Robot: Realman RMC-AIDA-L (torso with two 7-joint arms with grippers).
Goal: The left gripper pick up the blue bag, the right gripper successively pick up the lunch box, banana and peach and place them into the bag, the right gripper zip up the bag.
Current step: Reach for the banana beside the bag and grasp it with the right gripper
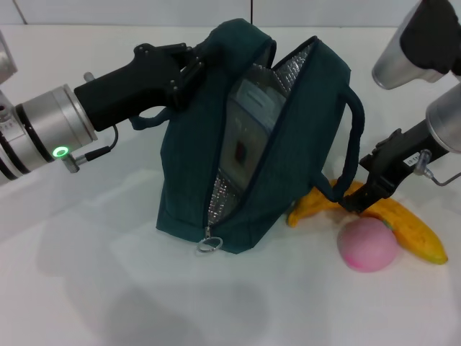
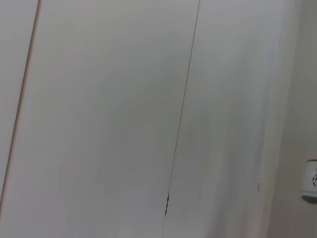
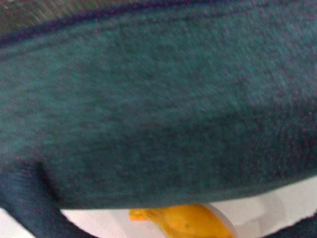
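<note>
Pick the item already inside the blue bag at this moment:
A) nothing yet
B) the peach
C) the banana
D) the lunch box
D: the head view shows the lunch box standing inside the open blue bag, against its foil lining, while the banana and the peach lie on the table beside the bag, near the right gripper.

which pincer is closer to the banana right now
Right. The right pincer is down on the banana, beside the peach. The left pincer is across the blue bag, at its top edge.
</note>
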